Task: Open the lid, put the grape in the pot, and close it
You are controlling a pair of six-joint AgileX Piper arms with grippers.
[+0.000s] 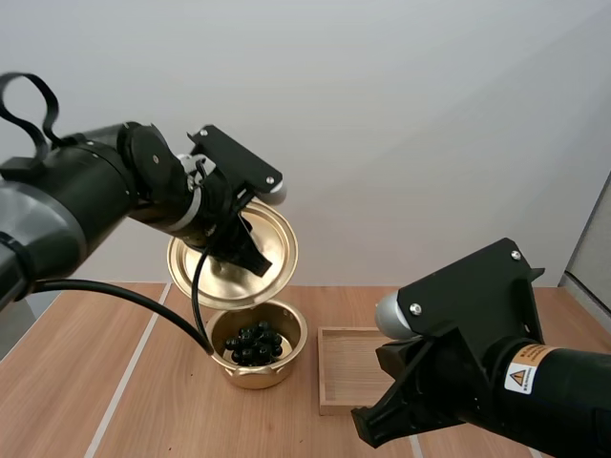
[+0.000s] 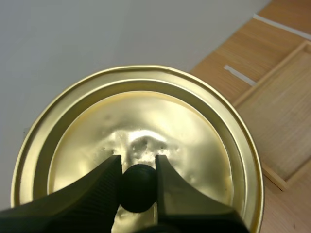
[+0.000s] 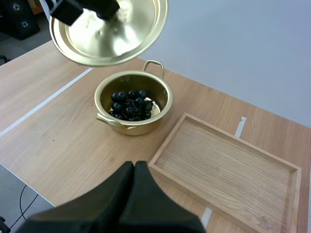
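Our left gripper (image 2: 138,164) grasps the knob (image 2: 138,191) of the lid (image 2: 146,111), held tilted above the pot (image 1: 260,375) with the grapes (image 1: 254,343) inside. The right wrist view shows open air between lid edge and pot rim. In the high view our right gripper (image 3: 134,170), clenched on nothing, hangs at the pot's 3 o'clock, with the tray (image 1: 348,367) on the same side.

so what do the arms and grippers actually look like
Both are matte black with rounded joints: the left arm and the right arm, which bears a yellow-and-white warning label and a silvery joint cap. The left gripper and right gripper each have two black tapering fingers.
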